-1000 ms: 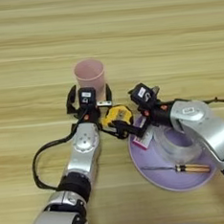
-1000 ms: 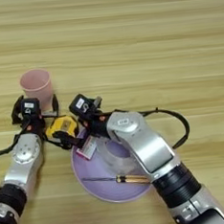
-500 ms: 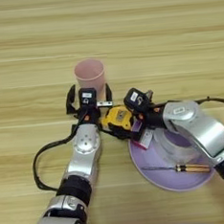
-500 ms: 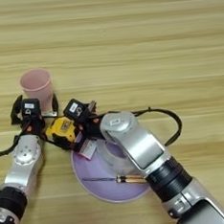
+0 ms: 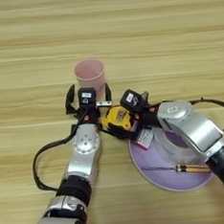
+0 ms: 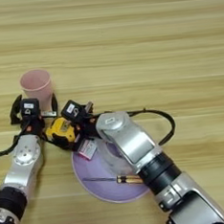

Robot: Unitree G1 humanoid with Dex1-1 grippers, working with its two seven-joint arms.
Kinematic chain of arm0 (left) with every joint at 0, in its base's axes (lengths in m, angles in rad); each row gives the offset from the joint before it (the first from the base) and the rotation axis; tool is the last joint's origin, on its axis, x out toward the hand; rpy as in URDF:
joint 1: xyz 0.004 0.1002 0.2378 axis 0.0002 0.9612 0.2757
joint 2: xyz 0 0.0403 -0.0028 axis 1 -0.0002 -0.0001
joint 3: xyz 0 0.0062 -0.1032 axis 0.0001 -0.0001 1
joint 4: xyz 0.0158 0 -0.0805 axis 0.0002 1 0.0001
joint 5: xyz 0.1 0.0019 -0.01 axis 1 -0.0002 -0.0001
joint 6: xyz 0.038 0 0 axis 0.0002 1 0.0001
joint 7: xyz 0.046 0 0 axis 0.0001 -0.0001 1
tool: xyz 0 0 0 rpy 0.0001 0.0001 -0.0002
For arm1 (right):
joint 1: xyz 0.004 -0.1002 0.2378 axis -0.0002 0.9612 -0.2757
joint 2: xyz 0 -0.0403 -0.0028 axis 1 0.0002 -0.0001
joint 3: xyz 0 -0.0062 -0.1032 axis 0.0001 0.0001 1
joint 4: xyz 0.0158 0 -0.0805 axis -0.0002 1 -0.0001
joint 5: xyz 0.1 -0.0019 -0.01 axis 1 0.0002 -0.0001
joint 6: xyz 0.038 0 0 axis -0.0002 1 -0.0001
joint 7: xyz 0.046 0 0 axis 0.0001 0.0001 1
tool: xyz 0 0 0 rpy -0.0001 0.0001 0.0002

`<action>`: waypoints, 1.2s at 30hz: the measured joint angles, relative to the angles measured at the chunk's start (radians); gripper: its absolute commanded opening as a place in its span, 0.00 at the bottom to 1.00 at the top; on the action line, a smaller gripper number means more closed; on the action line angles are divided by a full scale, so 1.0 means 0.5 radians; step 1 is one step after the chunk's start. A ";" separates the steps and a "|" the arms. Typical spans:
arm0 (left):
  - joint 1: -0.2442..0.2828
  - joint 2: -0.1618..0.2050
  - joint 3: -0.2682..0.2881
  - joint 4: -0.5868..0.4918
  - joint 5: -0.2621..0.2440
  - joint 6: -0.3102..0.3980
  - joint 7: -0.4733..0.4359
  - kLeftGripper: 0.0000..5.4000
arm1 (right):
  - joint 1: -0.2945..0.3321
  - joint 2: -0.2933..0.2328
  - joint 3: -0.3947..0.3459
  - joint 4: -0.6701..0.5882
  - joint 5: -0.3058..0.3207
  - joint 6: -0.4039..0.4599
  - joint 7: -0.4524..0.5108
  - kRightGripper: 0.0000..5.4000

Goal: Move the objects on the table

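Left fingers (image 5: 70, 99) spread beside upright pink cup (image 5: 90, 74); right fingers open at tape measure (image 5: 116, 119).

Light is even and fairly bright across the table (image 5: 164, 27); I see no hard glare on the wood. Shadows are soft and short, tucked close under the left arm and the pink cup (image 5: 90, 73). Both views look mildly soft overall, slightly more so toward the near edge.
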 measured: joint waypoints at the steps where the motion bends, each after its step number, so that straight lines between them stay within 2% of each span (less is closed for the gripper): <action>1: 0.000 0.000 0.000 0.000 0.000 0.000 0.001 1.00 | -0.001 0.002 0.000 0.006 -0.004 -0.009 0.001 1.00; 8: 0.001 -0.001 0.001 -0.004 0.000 -0.013 0.004 1.00 | -0.011 0.012 0.006 0.032 -0.031 -0.026 0.020 1.00; 21: 0.001 0.000 0.000 -0.004 0.005 -0.022 0.021 1.00 | -0.010 0.023 0.016 0.036 -0.058 -0.026 0.044 0.76; 28: 0.001 0.000 0.000 -0.004 0.005 -0.022 0.027 1.00 | 0.016 -0.005 0.025 -0.018 -0.059 -0.003 0.056 0.76; 36: 0.001 0.001 0.001 0.004 0.006 -0.030 0.037 1.00 | 0.067 -0.045 0.031 -0.159 -0.052 0.113 0.087 0.76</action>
